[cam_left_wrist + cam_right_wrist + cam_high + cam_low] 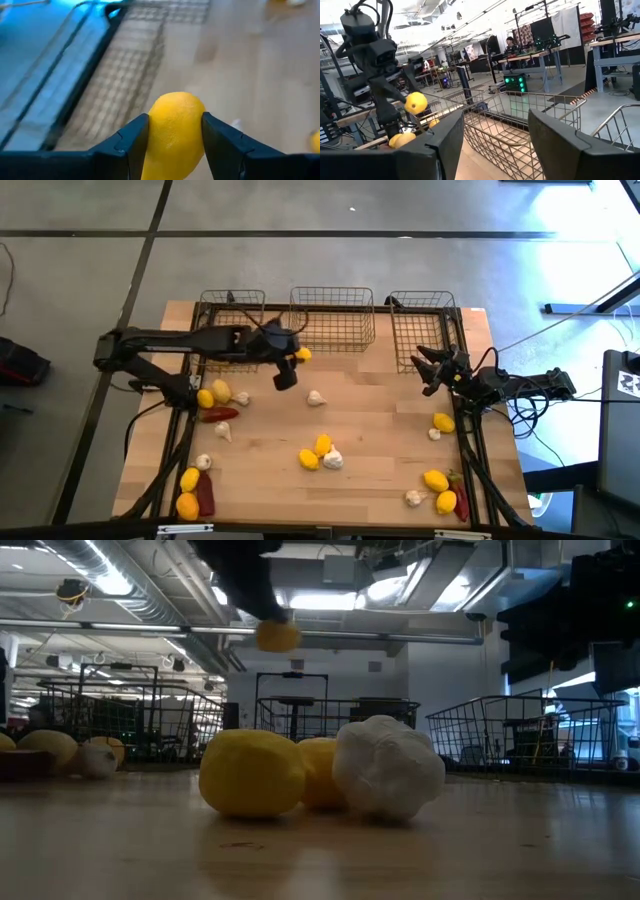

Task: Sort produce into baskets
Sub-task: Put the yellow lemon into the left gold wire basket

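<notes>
Seen from overhead, two dark jointed arms are working over a pale wooden plank table point(370, 420) with three rectangular baskets of dark wire mesh lined up along its far edge: the left basket point(232, 308), the middle basket point(332, 315) and the right basket point(424, 320). The left gripper point(296, 357) is reaching across from the left side and is hanging in the air just in front of the gap between the left and middle baskets, its two fingers clamped on a smooth, rounded yellow lemon point(303, 354). In the left wrist view the dimpled skin of that lemon point(175, 132) is bulging between the two dark angular fingers point(125, 145), with grid wire and bare wood lying beyond. From table height the same lemon point(277, 636) is showing well above the tabletop. The right gripper point(428, 370) is waiting by the right basket, its fingers spread apart with nothing between them. Scattered on the wood are more produce: a central cluster of lemons point(316, 452) touching a lumpy whitish garlic bulb point(332, 460), a lone garlic bulb point(315, 397), lemons near the left edge point(213, 393) beside a slim dark red chili pepper point(222, 415), another chili point(204, 494) at the near left corner, and lemons and garlic near the right corner point(437, 481)
</notes>
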